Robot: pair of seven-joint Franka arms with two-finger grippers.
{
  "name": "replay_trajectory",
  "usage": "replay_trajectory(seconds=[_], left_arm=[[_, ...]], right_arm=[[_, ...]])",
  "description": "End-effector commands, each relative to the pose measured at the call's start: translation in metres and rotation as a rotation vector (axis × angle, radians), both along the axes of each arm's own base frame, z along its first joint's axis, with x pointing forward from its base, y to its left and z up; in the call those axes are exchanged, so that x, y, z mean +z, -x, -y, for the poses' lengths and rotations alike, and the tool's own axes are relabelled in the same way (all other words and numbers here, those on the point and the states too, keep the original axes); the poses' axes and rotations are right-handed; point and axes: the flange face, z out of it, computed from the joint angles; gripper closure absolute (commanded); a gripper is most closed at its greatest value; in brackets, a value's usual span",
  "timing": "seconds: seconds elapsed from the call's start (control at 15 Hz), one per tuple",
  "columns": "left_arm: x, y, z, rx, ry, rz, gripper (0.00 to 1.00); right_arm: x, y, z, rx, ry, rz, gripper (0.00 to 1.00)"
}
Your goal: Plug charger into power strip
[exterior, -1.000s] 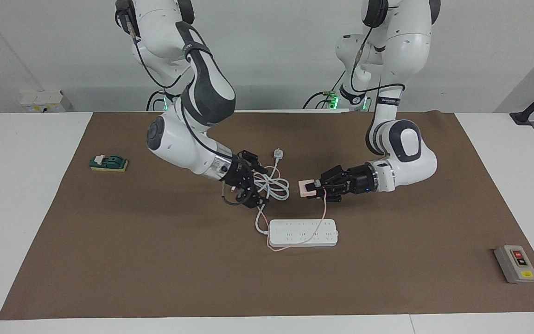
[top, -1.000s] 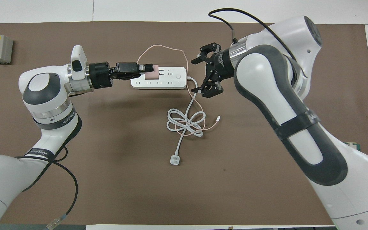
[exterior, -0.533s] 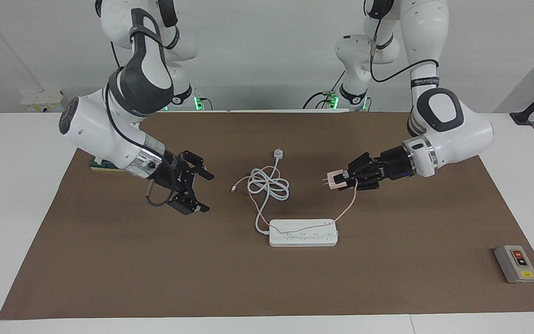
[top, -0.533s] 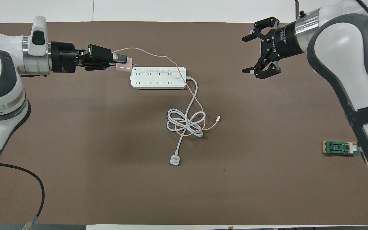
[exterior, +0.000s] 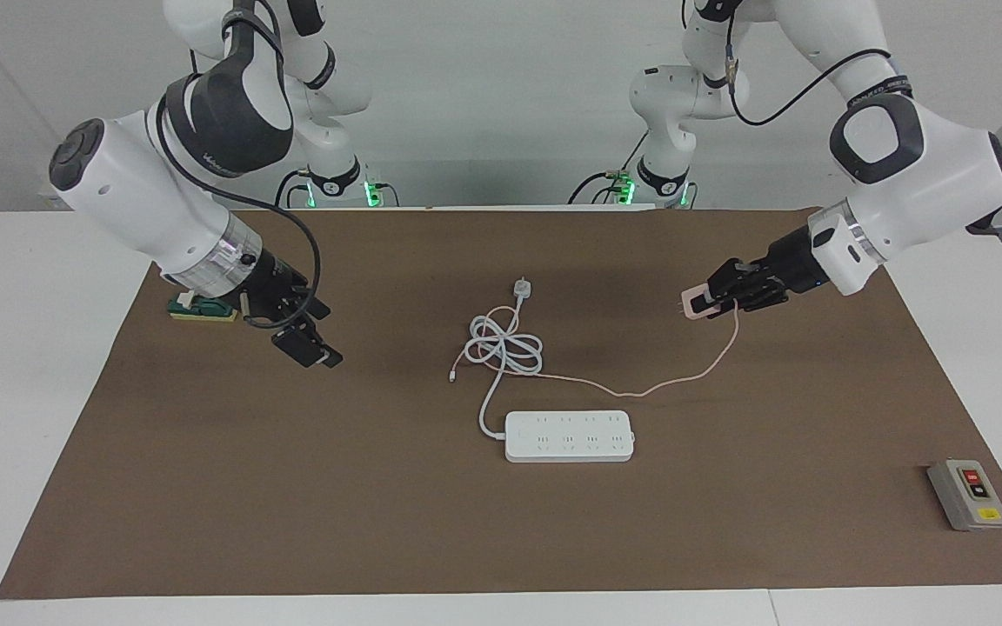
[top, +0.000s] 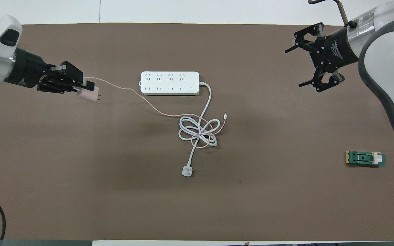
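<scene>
The pale pink charger (exterior: 692, 304) is held in the air in my left gripper (exterior: 711, 299), which is shut on it over the mat toward the left arm's end, prongs pointing toward the table's middle. In the overhead view the charger (top: 88, 95) sits at the tip of the left gripper (top: 80, 88). Its thin pink cable (exterior: 640, 389) trails down to the mat. The white power strip (exterior: 569, 436) lies flat mid-table, also seen from overhead (top: 169, 83). My right gripper (exterior: 317, 332) is open and empty over the right arm's end, as the overhead view (top: 304, 63) shows too.
The strip's thick white cord lies coiled (exterior: 505, 348) nearer to the robots, ending in a white plug (exterior: 521, 288). A grey button box (exterior: 968, 496) sits at the left arm's end, farther from the robots. A green block (exterior: 203, 306) lies at the right arm's end.
Both arms have drawn apart from the middle. The left gripper has carried the charger away from over the strip, pulling the pink cable off it. The right gripper stays open.
</scene>
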Motion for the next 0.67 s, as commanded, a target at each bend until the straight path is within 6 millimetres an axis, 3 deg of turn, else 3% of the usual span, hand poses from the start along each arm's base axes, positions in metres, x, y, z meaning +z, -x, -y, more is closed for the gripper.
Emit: replay_trajectory(seconds=[0.0,0.2,0.47,0.6], left_arm=[[0.028,0.014,-0.003,0.063,-0.138,-0.135,1.00],[0.044,0.029,-0.010,0.115,-0.218,-0.178,1.00],[0.051,0.032,-0.026,0.131,-0.332,-0.138,1.00],[0.066,0.036,-0.031,0.144,-0.442,-0.073,1.00]], right_arm=[[0.012,0.013,0.014,0.205,0.063,0.058,0.00],[0.029,0.024,0.026,0.443,0.158,0.130,0.00],[0.059,0.048,0.041,0.787,0.251,0.196,0.00],[0.076,0.062,0.059,0.925,0.281,0.224,0.00]])
